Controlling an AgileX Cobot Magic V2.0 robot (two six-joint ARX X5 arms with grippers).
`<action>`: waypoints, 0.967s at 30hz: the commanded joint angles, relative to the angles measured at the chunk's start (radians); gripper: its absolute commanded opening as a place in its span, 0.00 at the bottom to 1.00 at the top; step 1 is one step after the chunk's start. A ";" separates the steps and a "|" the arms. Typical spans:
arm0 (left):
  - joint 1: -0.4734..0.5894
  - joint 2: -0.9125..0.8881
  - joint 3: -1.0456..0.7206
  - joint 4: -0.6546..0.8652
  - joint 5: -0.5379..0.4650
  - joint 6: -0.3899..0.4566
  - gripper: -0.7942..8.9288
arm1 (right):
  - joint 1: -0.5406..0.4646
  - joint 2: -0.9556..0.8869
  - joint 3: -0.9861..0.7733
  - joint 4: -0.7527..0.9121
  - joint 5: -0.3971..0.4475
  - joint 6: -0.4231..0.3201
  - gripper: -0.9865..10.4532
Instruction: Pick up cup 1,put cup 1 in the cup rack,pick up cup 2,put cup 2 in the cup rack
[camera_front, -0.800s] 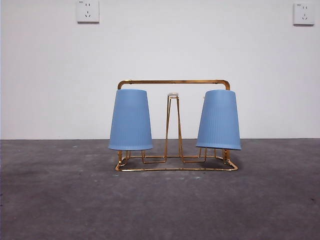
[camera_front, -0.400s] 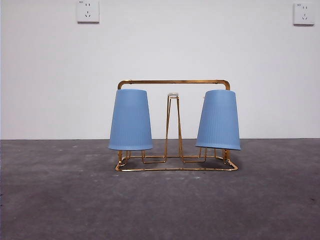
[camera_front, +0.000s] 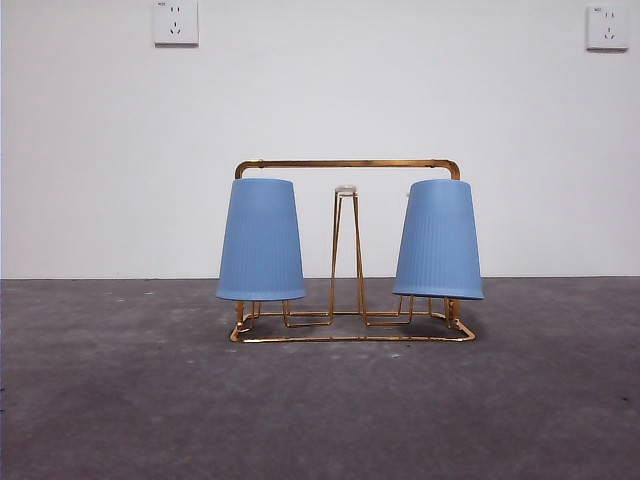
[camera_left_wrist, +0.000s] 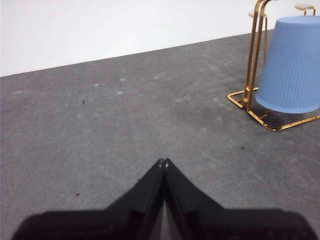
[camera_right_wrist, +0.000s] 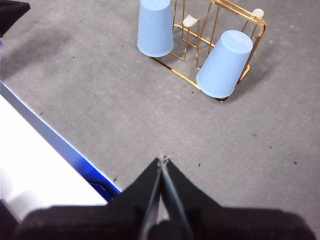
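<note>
The gold wire cup rack (camera_front: 350, 337) stands mid-table with its arched handle on top and a white-tipped peg (camera_front: 346, 189) in the middle. Two blue ribbed cups hang upside down on its pegs: one at the left (camera_front: 261, 240), one at the right (camera_front: 438, 240). The right wrist view shows the rack (camera_right_wrist: 182, 76) and both cups (camera_right_wrist: 155, 27) (camera_right_wrist: 224, 63) from above and afar. The left wrist view shows one cup (camera_left_wrist: 294, 65) on the rack (camera_left_wrist: 252, 60) off to the side. My left gripper (camera_left_wrist: 163, 162) and right gripper (camera_right_wrist: 162, 160) are shut, empty and away from the rack.
A grey table surface (camera_front: 320, 410) runs to a white wall with two sockets (camera_front: 175, 22) (camera_front: 607, 27). In the right wrist view a blue-edged white panel (camera_right_wrist: 45, 165) marks the table's side, and a black arm tip (camera_right_wrist: 10, 12) shows at a corner.
</note>
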 joint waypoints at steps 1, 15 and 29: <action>0.003 -0.004 -0.009 0.007 0.004 -0.022 0.08 | 0.000 0.000 -0.003 -0.010 0.001 0.010 0.09; 0.003 0.012 -0.008 0.007 0.004 -0.022 0.08 | 0.000 0.000 -0.003 -0.010 0.001 0.010 0.09; 0.003 0.014 -0.008 0.007 0.004 -0.022 0.08 | -0.018 -0.005 -0.005 0.027 0.079 -0.085 0.09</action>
